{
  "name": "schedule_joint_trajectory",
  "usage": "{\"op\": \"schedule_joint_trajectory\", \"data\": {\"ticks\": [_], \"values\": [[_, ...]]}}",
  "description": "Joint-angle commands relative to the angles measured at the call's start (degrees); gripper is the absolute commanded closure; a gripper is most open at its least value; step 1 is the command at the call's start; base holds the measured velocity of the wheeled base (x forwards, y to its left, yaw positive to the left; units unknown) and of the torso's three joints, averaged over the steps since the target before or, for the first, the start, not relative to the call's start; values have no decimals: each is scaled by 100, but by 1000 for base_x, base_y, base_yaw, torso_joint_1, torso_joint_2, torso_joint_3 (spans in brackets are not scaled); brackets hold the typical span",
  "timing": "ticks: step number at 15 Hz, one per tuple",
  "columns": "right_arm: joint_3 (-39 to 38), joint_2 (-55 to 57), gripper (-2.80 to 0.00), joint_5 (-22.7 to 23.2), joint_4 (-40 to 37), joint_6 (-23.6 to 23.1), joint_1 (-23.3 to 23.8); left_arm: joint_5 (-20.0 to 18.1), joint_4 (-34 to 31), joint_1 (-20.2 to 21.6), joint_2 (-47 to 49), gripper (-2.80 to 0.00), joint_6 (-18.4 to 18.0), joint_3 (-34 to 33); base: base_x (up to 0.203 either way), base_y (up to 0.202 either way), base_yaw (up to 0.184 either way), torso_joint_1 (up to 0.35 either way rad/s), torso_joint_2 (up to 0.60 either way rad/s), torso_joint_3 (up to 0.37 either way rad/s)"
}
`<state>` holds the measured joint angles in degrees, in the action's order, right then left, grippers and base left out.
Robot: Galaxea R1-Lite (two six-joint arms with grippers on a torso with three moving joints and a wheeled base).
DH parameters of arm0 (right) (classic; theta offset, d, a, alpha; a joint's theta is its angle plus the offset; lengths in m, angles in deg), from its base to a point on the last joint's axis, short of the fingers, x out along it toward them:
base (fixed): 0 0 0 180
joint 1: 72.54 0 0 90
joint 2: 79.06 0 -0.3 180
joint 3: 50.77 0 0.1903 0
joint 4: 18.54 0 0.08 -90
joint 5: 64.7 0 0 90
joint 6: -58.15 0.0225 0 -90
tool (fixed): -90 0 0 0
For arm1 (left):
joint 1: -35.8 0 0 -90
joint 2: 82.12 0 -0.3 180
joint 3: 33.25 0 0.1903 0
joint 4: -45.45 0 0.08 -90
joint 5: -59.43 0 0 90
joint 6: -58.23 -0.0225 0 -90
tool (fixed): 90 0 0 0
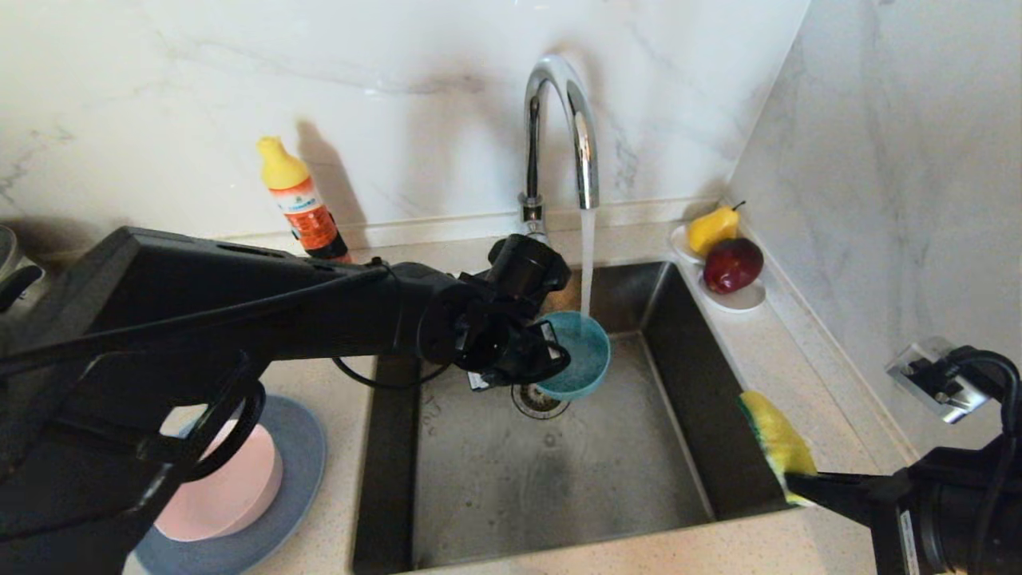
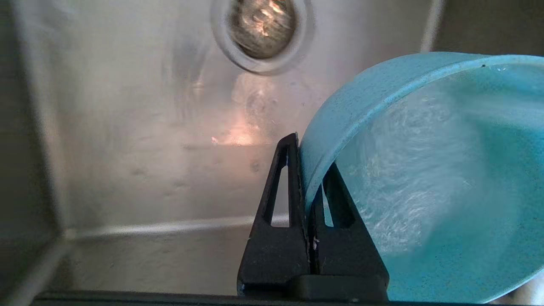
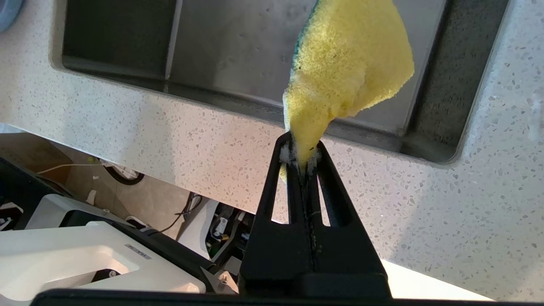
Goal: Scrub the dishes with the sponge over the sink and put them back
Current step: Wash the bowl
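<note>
Over the sink [image 1: 559, 479], my left end effector [image 2: 312, 182] clamped on the teal bowl [image 1: 576, 355] rim, bowl tilted under running tap water [image 1: 588, 255], my right end effector [image 3: 302, 155] pinching the sponge [image 3: 348, 72] at the sink's right edge.

The head view looks down on the sink [image 1: 551, 479]; both wrist views share it, close up.

I see a running tap [image 1: 559, 128], an orange bottle [image 1: 302, 204], and a pear [image 1: 713, 228] and apple [image 1: 732, 264] on a white dish [image 1: 742, 299].
</note>
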<state>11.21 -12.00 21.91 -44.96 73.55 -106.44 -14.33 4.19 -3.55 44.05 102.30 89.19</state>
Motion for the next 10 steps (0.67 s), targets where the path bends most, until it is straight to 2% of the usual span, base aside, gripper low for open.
{"op": "schedule_joint_trajectory", "data": {"ticks": [1, 3, 5, 8, 10], "values": [[-28, -9, 0, 5, -10, 10, -2, 418, -52, 61, -417, 0, -23, -347, 0, 0, 0, 0, 0, 0], [-73, -52, 0, 5, -5, 16, -2, 752, -9, 176, -980, 0, -142, -743, 0, 0, 0, 0, 0, 0], [-125, -44, 0, 13, -8, 16, -10, 828, 201, 318, -1604, 0, -342, -1127, 0, 0, 0, 0, 0, 0], [-196, 44, 0, 44, 25, 25, -29, 906, 1077, 518, -2317, 0, -1129, -2036, 0, 0, 0, 0, 0, 0], [-222, 71, 0, 145, 25, 34, -38, 928, 1982, 576, -2660, 0, -1586, -2686, 0, 0, 0, 0, 0, 0]]}}
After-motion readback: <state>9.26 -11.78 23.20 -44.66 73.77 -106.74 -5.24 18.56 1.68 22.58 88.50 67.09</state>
